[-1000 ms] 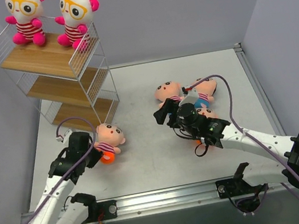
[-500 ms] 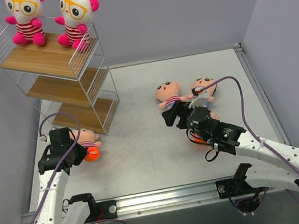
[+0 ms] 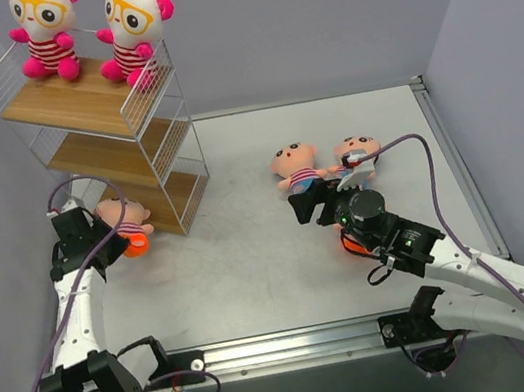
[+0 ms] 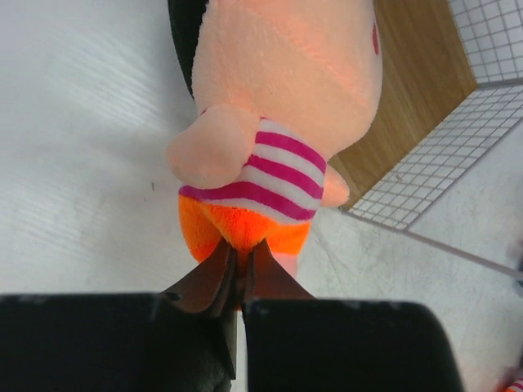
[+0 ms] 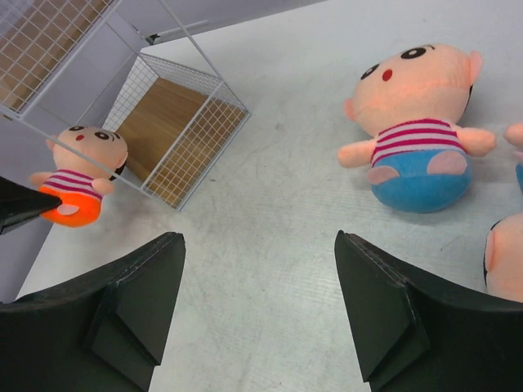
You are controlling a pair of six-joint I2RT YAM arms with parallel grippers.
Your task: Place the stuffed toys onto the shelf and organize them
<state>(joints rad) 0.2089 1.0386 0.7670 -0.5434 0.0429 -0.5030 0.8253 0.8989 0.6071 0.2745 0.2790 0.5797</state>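
Observation:
The shelf (image 3: 109, 132) stands at the back left, with two white-headed stuffed toys (image 3: 45, 31) (image 3: 133, 26) sitting on its top board. My left gripper (image 3: 108, 245) is shut on the orange bottom of a peach doll (image 3: 123, 225), held just in front of the bottom tier. The left wrist view shows its fingertips (image 4: 239, 261) pinching that doll (image 4: 286, 82) beside the wooden board (image 4: 417, 82). My right gripper (image 3: 310, 206) is open and empty above the table (image 5: 257, 253). A blue-bottomed doll (image 5: 417, 139) lies ahead and to the right of it.
Two peach dolls (image 3: 295, 165) (image 3: 356, 154) lie side by side right of centre. An orange patch of a third (image 3: 353, 241) shows under my right arm. In the right wrist view the shelf's mesh corner (image 5: 176, 139) and the held doll (image 5: 78, 175) are at far left.
My left arm has carried the orange-bottomed doll left and back, up to the shelf's bottom tier. My right gripper has drawn back a little toward the right, still open.

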